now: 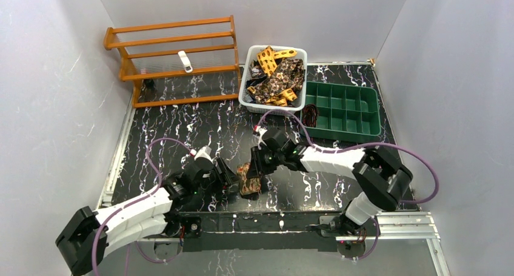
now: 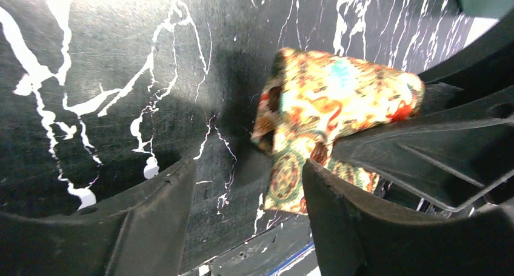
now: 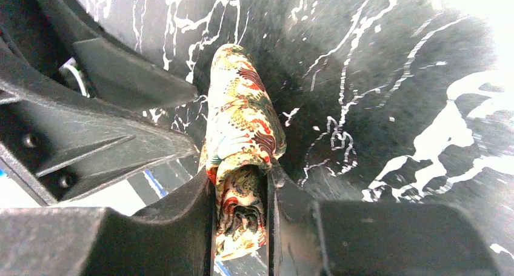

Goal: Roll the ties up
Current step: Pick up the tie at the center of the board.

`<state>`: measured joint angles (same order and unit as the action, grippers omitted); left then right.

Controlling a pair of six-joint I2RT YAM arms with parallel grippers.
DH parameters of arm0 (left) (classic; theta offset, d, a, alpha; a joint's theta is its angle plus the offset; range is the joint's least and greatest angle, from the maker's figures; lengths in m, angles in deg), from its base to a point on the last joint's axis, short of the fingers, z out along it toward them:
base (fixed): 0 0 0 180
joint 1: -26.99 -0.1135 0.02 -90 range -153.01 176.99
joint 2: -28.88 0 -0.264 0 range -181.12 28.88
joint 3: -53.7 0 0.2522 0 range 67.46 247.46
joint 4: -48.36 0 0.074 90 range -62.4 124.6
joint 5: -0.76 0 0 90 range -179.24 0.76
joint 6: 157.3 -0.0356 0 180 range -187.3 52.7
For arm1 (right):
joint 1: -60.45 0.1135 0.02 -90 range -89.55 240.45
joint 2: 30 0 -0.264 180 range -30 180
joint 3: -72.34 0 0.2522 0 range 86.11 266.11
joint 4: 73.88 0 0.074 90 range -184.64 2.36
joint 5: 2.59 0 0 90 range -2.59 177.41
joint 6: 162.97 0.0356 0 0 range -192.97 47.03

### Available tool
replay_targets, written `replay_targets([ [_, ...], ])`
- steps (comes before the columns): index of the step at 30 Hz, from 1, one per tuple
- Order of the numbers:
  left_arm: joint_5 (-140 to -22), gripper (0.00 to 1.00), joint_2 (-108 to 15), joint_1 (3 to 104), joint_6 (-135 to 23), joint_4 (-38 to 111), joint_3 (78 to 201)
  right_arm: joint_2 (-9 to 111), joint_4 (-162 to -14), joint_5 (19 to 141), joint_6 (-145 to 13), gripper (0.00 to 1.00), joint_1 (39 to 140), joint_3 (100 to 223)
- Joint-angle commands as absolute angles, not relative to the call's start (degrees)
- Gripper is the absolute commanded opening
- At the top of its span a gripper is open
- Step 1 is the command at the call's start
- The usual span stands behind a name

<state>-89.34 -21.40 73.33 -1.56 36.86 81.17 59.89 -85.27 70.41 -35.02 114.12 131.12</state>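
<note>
A rolled tie (image 1: 249, 186) in a red, yellow and olive print sits near the front edge of the black marbled table. My right gripper (image 1: 257, 168) is shut on it. In the right wrist view the tie (image 3: 242, 121) is squeezed between both fingers of that gripper (image 3: 241, 185). My left gripper (image 1: 229, 182) stands just left of the roll. In the left wrist view this gripper (image 2: 247, 167) is open and the tie reaches into the gap between its fingers, beside its right finger (image 2: 339, 215). More loose ties (image 1: 276, 76) fill a white basket (image 1: 244, 94).
A green compartment tray (image 1: 357, 115) stands at the back right beside the basket, with a dark coil (image 1: 310, 114) in its left cell. A wooden rack (image 1: 173, 57) stands at the back left. White walls close in both sides. The metal front rail (image 1: 291, 218) runs just in front of the roll.
</note>
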Motion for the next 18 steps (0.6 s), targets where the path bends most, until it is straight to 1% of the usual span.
replay_targets([
  [1, -97.29, 0.67, -16.45, 73.47, -3.68, 26.41, 84.94, 54.3, -97.43, 81.6, -38.85, 0.01, 114.26, 136.53],
  [4, -98.69, 0.68, -15.73, 73.45, -5.96, 24.22, 87.16, 52.33, -103.19, 85.53, -40.04, 0.01, 113.11, 138.65],
  [9, -98.98, 0.69, -19.01, 73.42, -9.01, 22.56, 90.33, 48.67, -114.98, 94.95, -43.35, 0.01, 108.35, 145.46],
  [14, -98.46, 0.69, -21.73, 73.42, -10.76, 23.32, 91.85, 46.07, -127.32, 98.15, -50.83, 0.01, 97.82, 156.17],
  [18, -97.11, 0.69, -23.6, 73.46, -12.3, 24.69, 92.86, 48.5, -133.21, 98.29, -58.39, 0.01, 87.76, 164.14],
])
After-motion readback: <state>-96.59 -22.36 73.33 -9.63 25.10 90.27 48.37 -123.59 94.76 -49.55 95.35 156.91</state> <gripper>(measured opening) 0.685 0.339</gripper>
